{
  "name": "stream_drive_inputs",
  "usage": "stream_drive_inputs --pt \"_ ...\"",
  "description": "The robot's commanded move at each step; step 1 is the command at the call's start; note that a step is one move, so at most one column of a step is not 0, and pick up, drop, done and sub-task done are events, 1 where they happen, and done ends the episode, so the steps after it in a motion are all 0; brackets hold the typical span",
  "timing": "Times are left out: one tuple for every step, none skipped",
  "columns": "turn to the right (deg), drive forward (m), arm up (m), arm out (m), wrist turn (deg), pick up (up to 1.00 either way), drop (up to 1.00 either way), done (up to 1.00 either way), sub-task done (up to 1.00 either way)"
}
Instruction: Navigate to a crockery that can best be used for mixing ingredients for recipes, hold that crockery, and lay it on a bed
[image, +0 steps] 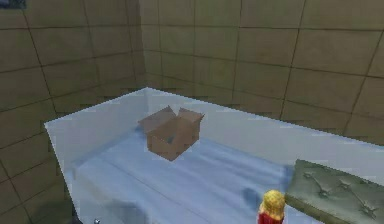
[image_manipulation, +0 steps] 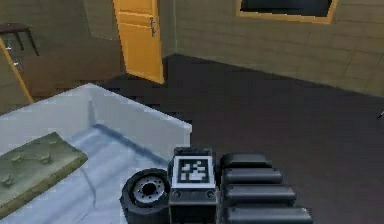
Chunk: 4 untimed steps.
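Bed (image: 200, 185) is right ahead and also alongside the arm (image_manipulation: 250, 190). Can't tell whether the gripper (image_manipulation: 146, 196) holds the bowl or anything else (its far end is lost vs. the bed's edge). Risks, imo: an arm set too low catches the bed's raised side, and a drop near that edge could tip onto the dark floor (image_manipulation: 280, 110). Cardboard box (image: 172, 132) sits near the bed's far corner; green pillow (image: 335, 190) and a small yellow-red thing (image: 271, 207) crowd the near end. Orange door (image_manipulation: 138, 40) is well apart.
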Motion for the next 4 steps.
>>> stream_drive_inputs --pt "-45.0 0.00 0.00 0.00 0.0 0.00 0.00 0.00 0.00" --pt "-45.0 0.00 0.00 0.00 0.0 0.00 0.00 0.00 0.00" --pt "-45.0 0.00 0.00 0.00 0.0 0.00 0.00 0.00 0.00" --pt "45.0 0.00 0.00 0.00 0.0 0.00 0.00 0.00 0.00"
